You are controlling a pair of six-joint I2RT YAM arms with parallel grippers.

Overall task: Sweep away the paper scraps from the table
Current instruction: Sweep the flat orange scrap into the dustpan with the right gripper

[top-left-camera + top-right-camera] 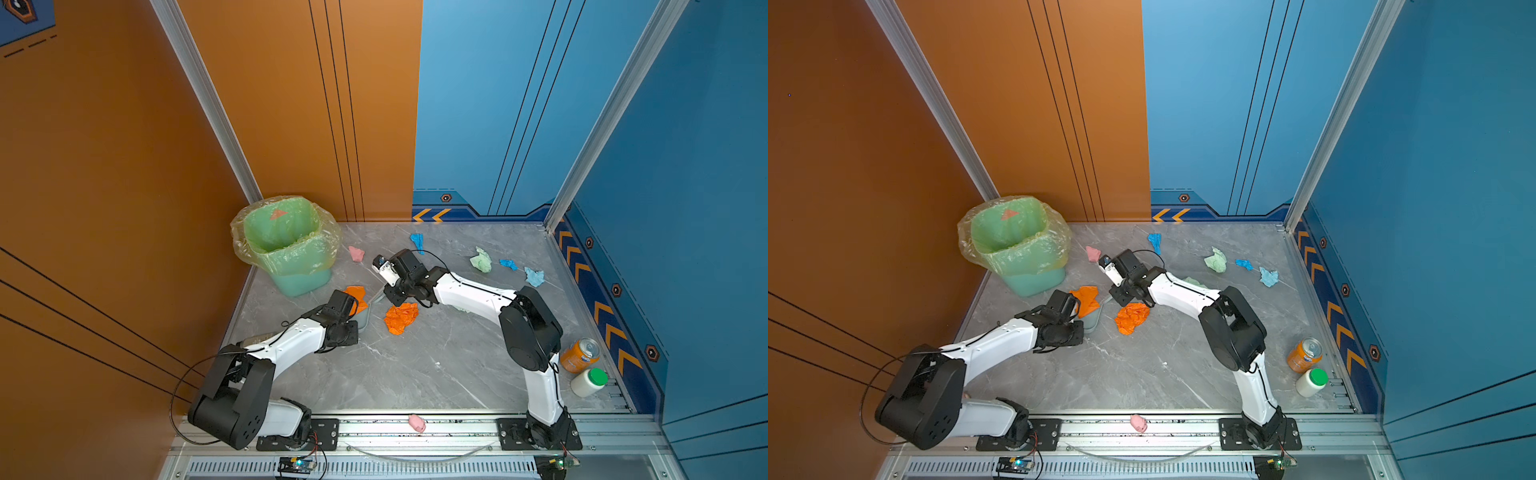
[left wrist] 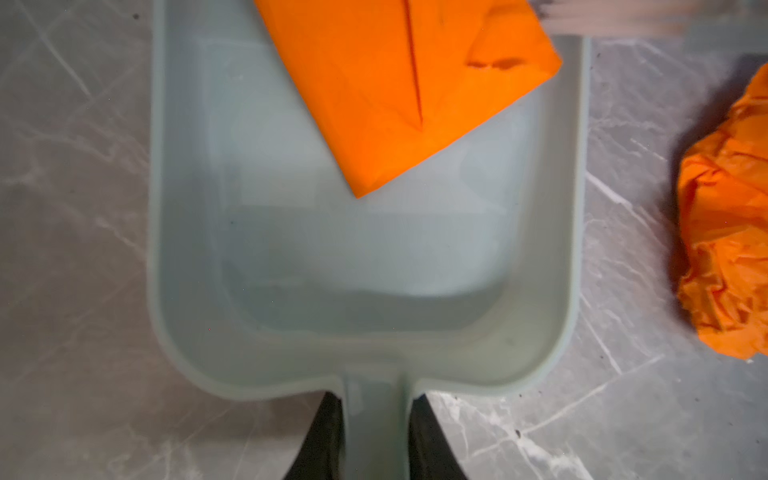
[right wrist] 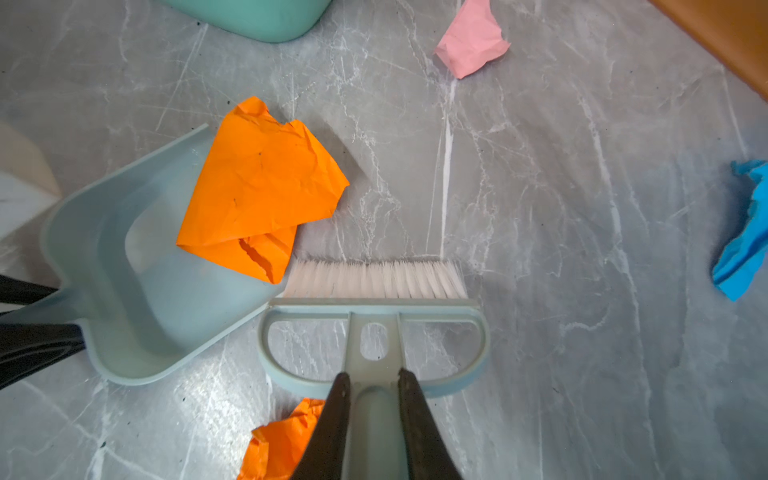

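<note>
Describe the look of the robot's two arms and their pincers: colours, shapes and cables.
Both the left arm and right arm have white link shells between bulky black joint housings. A thin black cable loops out beside the left arm's base. The left pincer and right pincer each have two black, tapering fingers.

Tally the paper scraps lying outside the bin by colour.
orange scraps: 2, one partly in the dustpan
pink scraps: 1
blue scraps: 2
light blue scraps: 1
pale green scraps: 2, one partly hidden by the right arm
total: 8
</note>
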